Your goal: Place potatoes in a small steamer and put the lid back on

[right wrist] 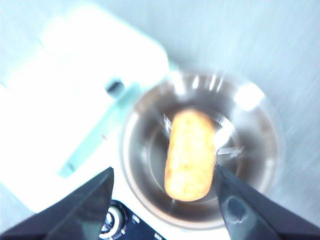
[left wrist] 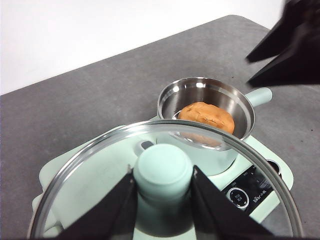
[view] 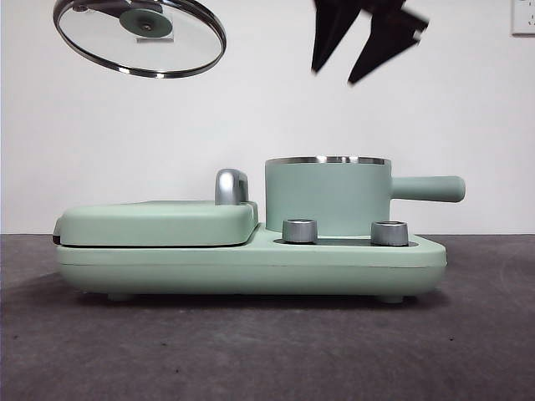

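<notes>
Potato's in, lid's next

Nearest me in the front view is the mint appliance base (view: 251, 263) on the bench (view: 267, 351), and the small steamer (view: 328, 196) stands on its right half, handle poking right. The potato (left wrist: 207, 116) lies inside it, touching the steel bottom. My left pincer (left wrist: 162, 192) is clenched on the lid (view: 140, 35) by its green knob, holding it upper left of the front frame, well above the grill plate (view: 159, 221). My right pincer (right wrist: 162, 197) hangs released above the pot, jaws spread wide and holding nothing. So I reckon we're at the lid step: I need to carry it right, level it and lower it squarely onto the rim once the right arm clears. From the front the pot wall hides the potato, the right wrist picture is badly smeared, and both arms are cut off up top.
</notes>
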Tool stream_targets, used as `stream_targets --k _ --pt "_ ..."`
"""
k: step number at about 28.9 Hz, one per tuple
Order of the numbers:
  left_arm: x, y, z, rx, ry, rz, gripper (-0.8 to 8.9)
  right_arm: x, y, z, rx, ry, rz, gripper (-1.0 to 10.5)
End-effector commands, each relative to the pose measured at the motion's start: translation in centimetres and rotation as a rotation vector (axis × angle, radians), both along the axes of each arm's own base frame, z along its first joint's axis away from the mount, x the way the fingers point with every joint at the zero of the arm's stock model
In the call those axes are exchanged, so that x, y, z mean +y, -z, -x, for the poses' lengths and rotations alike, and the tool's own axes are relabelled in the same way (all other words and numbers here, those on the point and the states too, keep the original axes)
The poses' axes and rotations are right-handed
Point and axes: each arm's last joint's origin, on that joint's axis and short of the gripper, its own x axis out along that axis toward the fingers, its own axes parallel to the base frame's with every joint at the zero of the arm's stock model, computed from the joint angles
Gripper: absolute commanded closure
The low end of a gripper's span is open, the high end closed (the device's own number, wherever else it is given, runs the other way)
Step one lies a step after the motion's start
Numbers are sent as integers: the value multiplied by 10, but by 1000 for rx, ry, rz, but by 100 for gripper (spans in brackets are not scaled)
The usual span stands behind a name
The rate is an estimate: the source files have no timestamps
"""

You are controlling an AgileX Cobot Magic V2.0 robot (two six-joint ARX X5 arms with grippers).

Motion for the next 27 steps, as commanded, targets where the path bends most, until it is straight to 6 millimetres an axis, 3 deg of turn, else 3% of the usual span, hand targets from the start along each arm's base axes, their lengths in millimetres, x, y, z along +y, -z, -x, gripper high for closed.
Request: stream_targets --k 1,6,10,18,27 --pt "-1 -10 1 -51 12 23 804 -8 3 23 -38 29 -62 635" --pt "-2 -10 2 -39 23 44 804 -40 19 89 -149 68 -155 638" --pt "-6 -11 3 -42 44 49 804 -56 32 120 -181 83 -163 639" --pt "-19 -10 0 -74 91 60 804 -81 59 173 -210 103 -217 639" --pt "-57 6 -23 -115 177 82 804 -102 72 218 -251 133 -298 640"
